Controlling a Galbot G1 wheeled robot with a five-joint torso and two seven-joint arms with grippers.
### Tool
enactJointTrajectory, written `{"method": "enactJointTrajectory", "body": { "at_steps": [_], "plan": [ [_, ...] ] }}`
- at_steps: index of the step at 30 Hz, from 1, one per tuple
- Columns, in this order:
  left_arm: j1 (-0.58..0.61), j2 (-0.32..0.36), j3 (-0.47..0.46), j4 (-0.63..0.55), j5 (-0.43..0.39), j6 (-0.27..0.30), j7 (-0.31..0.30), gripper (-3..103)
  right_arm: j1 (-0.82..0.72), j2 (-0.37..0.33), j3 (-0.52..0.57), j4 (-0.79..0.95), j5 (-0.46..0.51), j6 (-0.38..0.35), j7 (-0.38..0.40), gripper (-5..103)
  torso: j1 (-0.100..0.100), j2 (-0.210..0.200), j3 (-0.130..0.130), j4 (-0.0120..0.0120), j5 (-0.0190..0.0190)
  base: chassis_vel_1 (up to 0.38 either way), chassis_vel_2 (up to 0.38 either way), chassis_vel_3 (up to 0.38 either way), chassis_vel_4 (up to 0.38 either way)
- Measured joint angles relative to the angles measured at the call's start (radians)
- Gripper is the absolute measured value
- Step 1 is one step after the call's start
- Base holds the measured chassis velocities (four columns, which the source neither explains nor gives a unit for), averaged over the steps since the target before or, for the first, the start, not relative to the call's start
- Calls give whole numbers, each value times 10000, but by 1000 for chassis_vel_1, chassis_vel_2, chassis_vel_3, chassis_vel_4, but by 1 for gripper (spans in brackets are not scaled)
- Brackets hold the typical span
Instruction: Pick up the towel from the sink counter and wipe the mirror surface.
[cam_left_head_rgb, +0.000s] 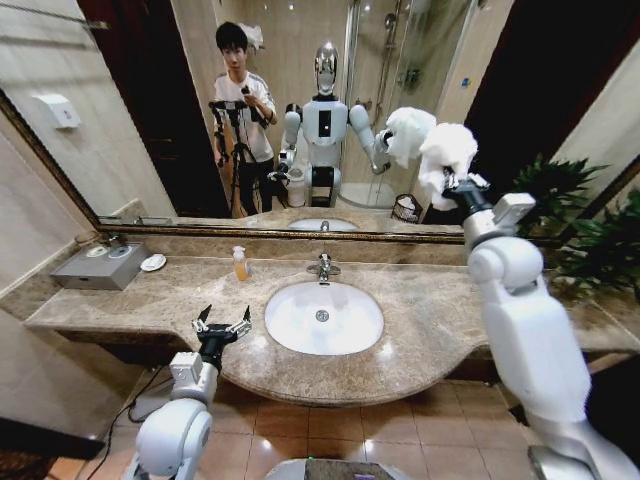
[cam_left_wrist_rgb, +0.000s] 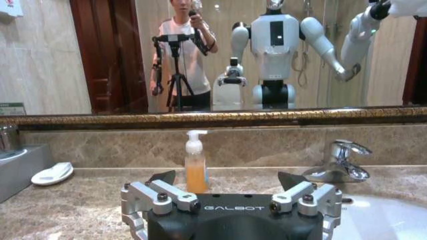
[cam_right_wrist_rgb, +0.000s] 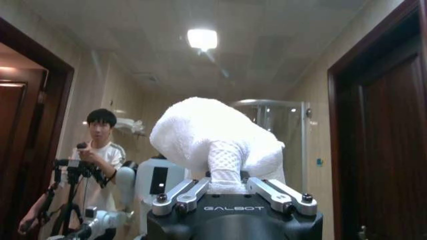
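My right end effector (cam_left_head_rgb: 447, 180) clamps the towel (cam_left_head_rgb: 447, 150) in front of the mirror (cam_left_head_rgb: 150, 110) (keep pressure even, strokes overlapping); left end effector (cam_left_head_rgb: 222, 327) open above bench (cam_left_head_rgb: 440, 320).

A bathroom. Long brown stone surface (cam_left_head_rgb: 420, 310) with a white basin (cam_left_head_rgb: 323, 317) sunk in the middle and a shiny tap (cam_left_head_rgb: 322, 266) at 12 o'clock from it. Big wide mirror (cam_left_head_rgb: 150, 120) on the wall behind. Soap bottle (cam_left_head_rgb: 240, 264) near the tap. Glass shower reflected in the mirror. Tiled floor (cam_left_head_rgb: 350, 425) below.
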Motion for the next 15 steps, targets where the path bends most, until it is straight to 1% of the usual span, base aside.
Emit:
{"method": "enactJointTrajectory", "body": {
  "at_steps": [3,5,7,8,10,12,13,15],
  "plan": [
    [0,0,0,0,0,0,0,100,472,225,-406,-676,51,-1,-116,10,0,0,0,-2,0,0,0,0,0],
    [1,0,0,0,0,0,1,100,566,277,-486,-791,51,-1,-119,10,0,0,1,-2,2,0,0,0,0],
    [0,0,0,0,0,0,0,100,959,509,-826,-1196,7,0,-130,10,0,0,0,3,0,0,0,0,0],
    [0,0,0,0,0,0,0,100,1245,675,-1015,-1459,-56,3,-138,10,0,0,1,0,-1,0,0,0,0],
    [0,0,0,0,0,0,0,100,1664,929,-1226,-1823,-170,24,-161,10,1,0,1,5,-3,0,0,0,0],
    [0,0,0,0,0,0,0,100,1765,1001,-1264,-1927,-196,25,-161,10,1,0,1,4,-5,0,0,0,0],
    [0,0,0,0,0,0,0,100,1814,1057,-1276,-2049,-228,25,-162,10,1,0,0,8,-7,0,0,0,0],
    [0,0,0,0,0,0,0,100,1531,1074,-1183,-2137,-280,43,-163,10,1,1,0,1,-3,0,0,0,0]
  ]
}}
